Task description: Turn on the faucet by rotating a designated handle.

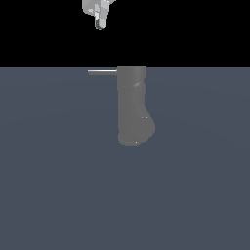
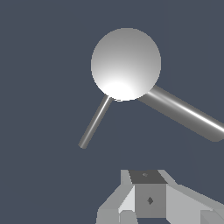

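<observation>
The faucet (image 1: 133, 105) is a matte grey upright body, wider at its lower end, standing on the dark floor. Its handle (image 1: 102, 72), a thin light-grey rod, juts from the top toward the exterior view's left. My gripper (image 1: 100, 22) hangs well above the handle's free end, apart from it, fingers together and empty. In the wrist view the faucet's round top (image 2: 126, 64) is seen from above. The thin handle (image 2: 95, 122) and a thicker rod (image 2: 183, 113) stick out from it. My gripper (image 2: 148, 177) shows at the picture's edge, clear of both.
A flat dark blue-grey floor (image 1: 58, 185) lies all around the faucet. Above the floor's far edge the background is black.
</observation>
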Tool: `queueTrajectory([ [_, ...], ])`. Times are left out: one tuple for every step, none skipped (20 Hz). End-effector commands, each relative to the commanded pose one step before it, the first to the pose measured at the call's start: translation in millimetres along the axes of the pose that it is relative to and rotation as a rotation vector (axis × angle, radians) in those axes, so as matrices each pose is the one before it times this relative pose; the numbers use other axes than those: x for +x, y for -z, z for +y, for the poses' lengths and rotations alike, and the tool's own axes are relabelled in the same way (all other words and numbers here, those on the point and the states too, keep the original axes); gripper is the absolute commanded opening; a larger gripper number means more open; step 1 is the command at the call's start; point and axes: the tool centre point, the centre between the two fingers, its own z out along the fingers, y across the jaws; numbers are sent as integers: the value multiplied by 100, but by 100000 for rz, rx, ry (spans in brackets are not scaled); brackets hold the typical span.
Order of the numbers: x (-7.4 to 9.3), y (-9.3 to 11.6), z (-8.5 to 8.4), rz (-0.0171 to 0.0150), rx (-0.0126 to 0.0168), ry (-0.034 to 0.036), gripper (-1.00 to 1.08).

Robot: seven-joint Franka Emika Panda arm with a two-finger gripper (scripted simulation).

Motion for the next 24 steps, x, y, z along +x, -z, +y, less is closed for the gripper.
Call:
queueTrajectory([
  [441, -1256, -1347, 742, -314, -6573, -100],
  [130, -513, -527, 354, -138, -2553, -100],
  [111, -520, -525, 381, -131, -2544, -100],
  [91, -528, -523, 408, -122, -2535, -100],
  [71, -535, -520, 434, -112, -2525, -100],
  [52, -541, -516, 459, -100, -2515, -100],
  [33, -548, -511, 484, -87, -2504, -100],
  [13, -554, -506, 509, -72, -2492, -100],
  [-5, -560, -499, 532, -56, -2481, -100],
  [-24, -557, -485, 546, -38, -2429, -100],
  [-41, -539, -458, 544, -19, -2316, -100],
  [-54, -514, -426, 531, -2, -2180, -100],
  [-64, -488, -395, 516, 14, -2045, -100],
  [-73, -462, -365, 497, 27, -1912, -100],
  [-78, -435, -336, 475, 38, -1780, -100],
  [-82, -407, -307, 451, 48, -1649, -100],
  [-83, -378, -280, 424, 55, -1521, -100],
  [-84, -349, -253, 396, 59, -1392, -100],
  [-81, -320, -227, 366, 62, -1268, -100],
  [-78, -291, -202, 334, 63, -1141, -100],
  [-73, -261, -179, 302, 61, -1019, -100],
  [-67, -230, -155, 269, 58, -897, -100],
  [-61, -200, -133, 234, 54, -773, -100],
  [-52, -170, -111, 199, 48, -654, -100],
])
